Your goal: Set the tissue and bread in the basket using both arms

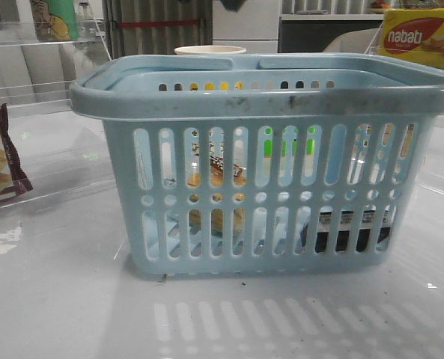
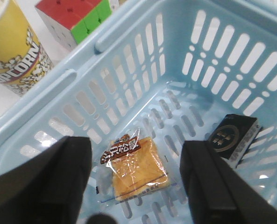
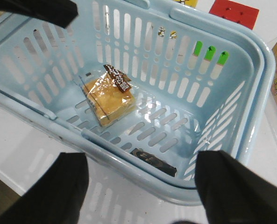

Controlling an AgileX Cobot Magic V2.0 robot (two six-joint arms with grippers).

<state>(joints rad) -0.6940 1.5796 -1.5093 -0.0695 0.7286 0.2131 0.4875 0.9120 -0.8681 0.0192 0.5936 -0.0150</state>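
The light-blue basket (image 1: pixel 266 105) stands in the middle of the table in the front view. The bread (image 2: pixel 136 168) lies on its floor, also in the right wrist view (image 3: pixel 109 95) and through the slots in the front view (image 1: pixel 216 179). The black tissue pack (image 2: pixel 234 137) lies in the basket near the front wall, also in the right wrist view (image 3: pixel 153 161) and the front view (image 1: pixel 353 233). My left gripper (image 2: pixel 136 186) is open and empty above the bread. My right gripper (image 3: pixel 140 186) is open and empty above the basket's front rim (image 3: pixel 129 154). Dark gripper tips show at the top edge of the front view.
A yellow popcorn cup (image 2: pixel 14 51) and a colour cube (image 2: pixel 75 18) stand beyond the basket's far side. A yellow-and-red Nabati box (image 1: pixel 420 37) is at the back right. A maroon-edged cracker bag (image 1: pixel 1 153) lies at the left.
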